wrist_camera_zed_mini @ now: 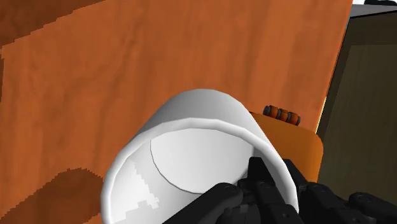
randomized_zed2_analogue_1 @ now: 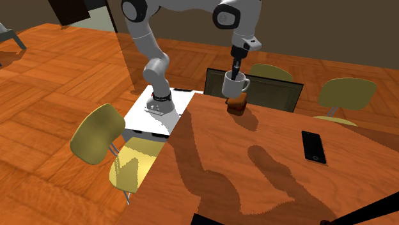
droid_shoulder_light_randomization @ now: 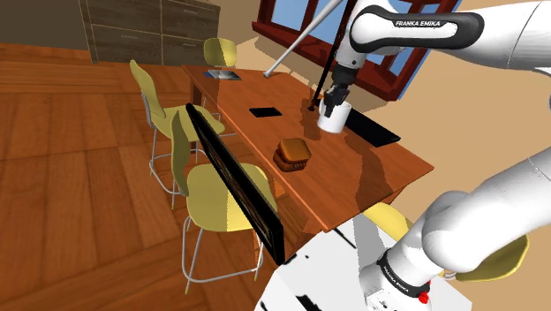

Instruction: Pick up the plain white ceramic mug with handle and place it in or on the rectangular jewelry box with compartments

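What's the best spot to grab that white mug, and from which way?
Grab the rim wall, coming straight down from above. The mug sits upright with its mouth open to the top, so one finger fits inside and one outside the thin wall. The hand grips it that way now. The handle sticks out sideways and looks like a harder loop to pinch.

The white mug (randomized_zed2_analogue_1: 233,85) aloft in the tool (randomized_zed2_analogue_1: 234,71), near the brown box (randomized_zed2_analogue_1: 238,107) on the wooden table (randomized_zed2_analogue_1: 256,160).

White, dark-banded Franka arm (droid_shoulder_light_randomization: 481,221) bears FRANKA EMIKA lettering (droid_shoulder_light_randomization: 419,19) and an all-black gripper (droid_shoulder_light_randomization: 328,102); a red dot (droid_shoulder_light_randomization: 424,298) sits just above the stand (droid_shoulder_light_randomization: 309,278).
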`<act>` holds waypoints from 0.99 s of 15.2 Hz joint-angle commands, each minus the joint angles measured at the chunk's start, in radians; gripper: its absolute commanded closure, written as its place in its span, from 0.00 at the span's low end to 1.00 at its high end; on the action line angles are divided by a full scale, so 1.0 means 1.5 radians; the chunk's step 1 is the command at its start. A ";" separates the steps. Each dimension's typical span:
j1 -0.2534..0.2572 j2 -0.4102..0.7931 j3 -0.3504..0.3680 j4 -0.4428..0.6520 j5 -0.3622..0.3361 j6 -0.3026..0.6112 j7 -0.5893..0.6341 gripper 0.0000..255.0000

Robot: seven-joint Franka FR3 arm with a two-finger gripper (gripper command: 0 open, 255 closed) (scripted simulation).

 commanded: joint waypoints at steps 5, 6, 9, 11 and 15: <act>0.040 0.062 0.052 0.071 0.025 -0.013 0.083 1.00; 0.046 0.074 0.059 0.086 0.028 -0.016 0.095 1.00; 0.052 0.088 0.067 0.084 0.031 -0.001 0.109 1.00; 0.052 0.089 0.067 0.067 0.031 0.017 0.109 1.00; 0.052 0.092 0.066 0.035 0.031 0.052 0.109 1.00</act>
